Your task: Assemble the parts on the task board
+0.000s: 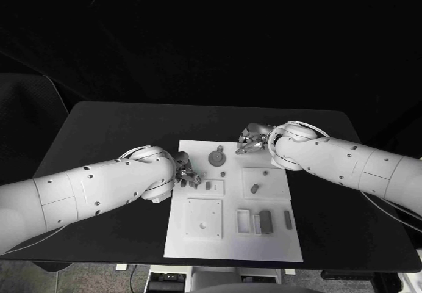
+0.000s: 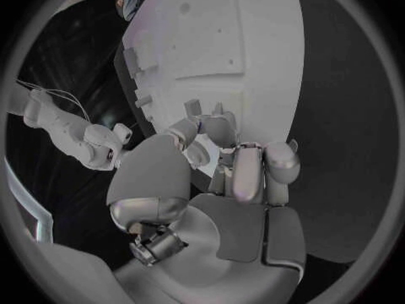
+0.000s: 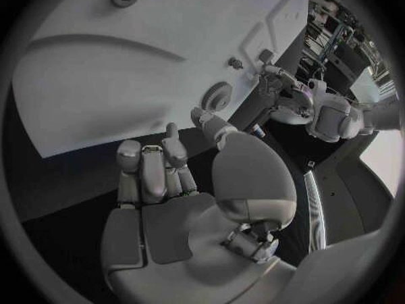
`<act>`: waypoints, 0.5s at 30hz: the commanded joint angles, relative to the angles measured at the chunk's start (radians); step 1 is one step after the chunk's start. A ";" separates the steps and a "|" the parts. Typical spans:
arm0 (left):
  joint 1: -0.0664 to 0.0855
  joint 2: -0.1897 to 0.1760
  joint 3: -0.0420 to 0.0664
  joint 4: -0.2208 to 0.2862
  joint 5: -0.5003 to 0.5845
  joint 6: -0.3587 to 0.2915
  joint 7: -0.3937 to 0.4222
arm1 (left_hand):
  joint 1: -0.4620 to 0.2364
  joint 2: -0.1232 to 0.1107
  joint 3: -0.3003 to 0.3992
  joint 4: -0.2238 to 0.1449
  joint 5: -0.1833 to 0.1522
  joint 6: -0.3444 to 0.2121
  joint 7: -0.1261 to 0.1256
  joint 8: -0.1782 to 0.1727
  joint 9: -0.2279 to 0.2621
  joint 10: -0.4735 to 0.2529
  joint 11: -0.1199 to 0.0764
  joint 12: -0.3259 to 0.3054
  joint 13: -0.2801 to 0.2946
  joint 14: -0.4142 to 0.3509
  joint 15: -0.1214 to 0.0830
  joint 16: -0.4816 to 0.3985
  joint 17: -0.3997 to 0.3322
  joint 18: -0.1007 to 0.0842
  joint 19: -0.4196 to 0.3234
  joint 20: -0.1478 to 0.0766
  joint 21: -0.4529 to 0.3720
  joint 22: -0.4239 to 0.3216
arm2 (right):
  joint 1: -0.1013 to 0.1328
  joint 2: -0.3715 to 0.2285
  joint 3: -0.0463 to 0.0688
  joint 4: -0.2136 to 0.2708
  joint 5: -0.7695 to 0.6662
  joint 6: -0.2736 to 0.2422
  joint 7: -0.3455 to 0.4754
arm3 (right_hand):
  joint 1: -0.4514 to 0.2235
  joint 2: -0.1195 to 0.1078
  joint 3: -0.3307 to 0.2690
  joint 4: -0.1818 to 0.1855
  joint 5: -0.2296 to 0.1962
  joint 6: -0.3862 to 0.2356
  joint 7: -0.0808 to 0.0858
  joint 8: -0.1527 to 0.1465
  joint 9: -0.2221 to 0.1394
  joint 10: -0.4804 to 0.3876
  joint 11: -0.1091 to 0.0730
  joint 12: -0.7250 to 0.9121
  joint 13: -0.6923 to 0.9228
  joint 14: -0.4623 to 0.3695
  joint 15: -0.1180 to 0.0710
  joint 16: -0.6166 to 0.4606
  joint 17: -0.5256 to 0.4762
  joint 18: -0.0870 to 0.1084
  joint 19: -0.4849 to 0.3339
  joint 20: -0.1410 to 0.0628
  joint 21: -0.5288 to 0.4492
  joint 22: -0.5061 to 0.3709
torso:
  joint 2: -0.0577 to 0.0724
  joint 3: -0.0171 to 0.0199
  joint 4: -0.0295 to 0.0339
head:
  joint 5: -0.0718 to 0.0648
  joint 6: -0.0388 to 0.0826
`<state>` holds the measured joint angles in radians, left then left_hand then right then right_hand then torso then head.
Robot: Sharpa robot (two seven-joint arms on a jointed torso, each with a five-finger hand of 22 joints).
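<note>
Fingers of left hand (image 1: 185,171) pinch one part (image 2: 193,108); right hand (image 1: 252,140) curled empty over one task board (image 1: 230,243).

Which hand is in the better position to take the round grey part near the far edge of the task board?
Probably the right hand: in the head view it hovers at the task board's far edge, just beside the round part. The left hand is at the board's left edge, nearer a small part.

Robot lab test cell — black table (image 1: 105,128) carrying white task board (image 1: 233,244), black backdrop behind the table.
</note>
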<state>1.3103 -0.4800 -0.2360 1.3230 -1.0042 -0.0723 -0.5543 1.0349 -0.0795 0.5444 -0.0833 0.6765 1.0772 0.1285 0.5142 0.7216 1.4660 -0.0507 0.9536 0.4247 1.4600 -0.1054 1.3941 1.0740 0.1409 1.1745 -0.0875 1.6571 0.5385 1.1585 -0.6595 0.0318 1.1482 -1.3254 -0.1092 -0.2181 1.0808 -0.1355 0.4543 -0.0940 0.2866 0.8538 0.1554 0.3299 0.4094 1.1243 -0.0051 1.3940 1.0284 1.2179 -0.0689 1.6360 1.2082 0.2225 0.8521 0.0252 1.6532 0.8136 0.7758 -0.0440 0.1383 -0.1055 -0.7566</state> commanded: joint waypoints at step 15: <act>-0.004 -0.015 -0.001 0.025 -0.034 -0.035 0.012 | 0.009 0.011 0.047 -0.047 0.011 0.271 -0.080 0.012 0.004 0.059 -0.010 0.011 0.005 0.061 -0.025 0.012 0.006 0.100 0.015 0.000 0.062 0.004 | 0.000 -0.001 0.000 0.001 -0.004 0.008 0.007 | -0.012 0.001 0.006 0.000 0.003 0.001 0.009 0.000 -0.001 0.004 0.000 0.006 -0.001 -0.001 -0.006 0.003 -0.002 0.019 -0.002 -0.002 0.016 -0.002 | 0.000 0.0001 0.0000 | 0.000 -0.003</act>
<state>1.3069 -0.4924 -0.2368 1.3440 -1.0287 -0.0920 -0.5514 1.0349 -0.0795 0.5432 -0.0846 0.6812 1.0773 0.1285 0.5194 0.7221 1.4660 -0.0504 0.9594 0.4284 1.4600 -0.1054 1.4020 1.0784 0.1408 1.1815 -0.0876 1.6571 0.5405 1.1585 -0.6600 0.0318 1.1479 -1.3252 -0.1090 -0.2180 1.0808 -0.1355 0.4542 -0.0940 0.2866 0.8538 0.1554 0.3300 0.4095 1.1242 -0.0048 1.3940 1.0285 1.2181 -0.0688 1.6360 1.2068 0.2225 0.8521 0.0252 1.6532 0.8136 0.7757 -0.0441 0.1385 -0.1052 -0.7596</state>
